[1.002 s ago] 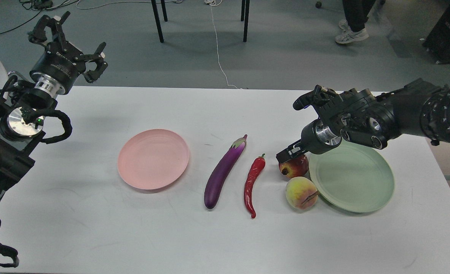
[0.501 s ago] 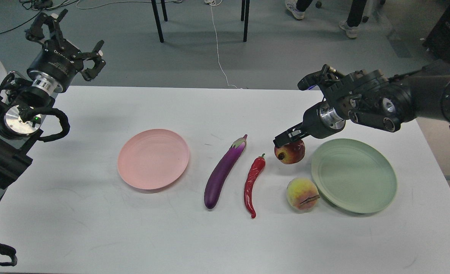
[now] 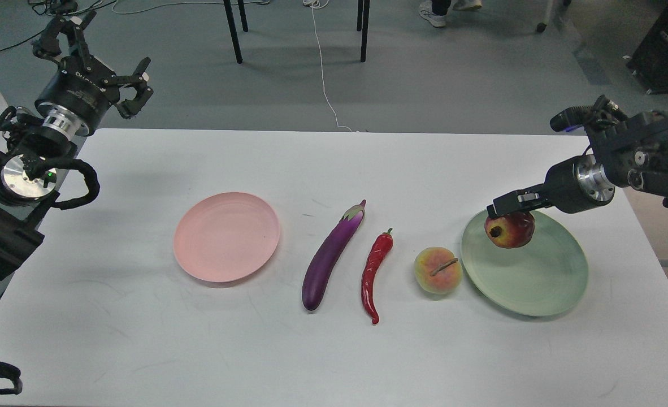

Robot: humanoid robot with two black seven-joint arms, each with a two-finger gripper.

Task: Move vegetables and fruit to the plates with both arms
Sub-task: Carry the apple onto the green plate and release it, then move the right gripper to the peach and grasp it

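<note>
Our right gripper (image 3: 509, 212) pinches the dark red pomegranate (image 3: 510, 229) from above and holds it over the far left part of the pale green plate (image 3: 543, 282). Our left gripper (image 3: 94, 53) hangs with its fingers spread beyond the far left corner of the white table (image 3: 334, 350), holding nothing. On the table lie the peach (image 3: 438, 271), just beside the green plate's left rim, then the red chili (image 3: 374, 270), the purple eggplant (image 3: 332, 254) and the pale pink plate (image 3: 226, 236).

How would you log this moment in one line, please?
right hand: holding pomegranate over green plate | left hand: open, idle | pink plate: bare
</note>
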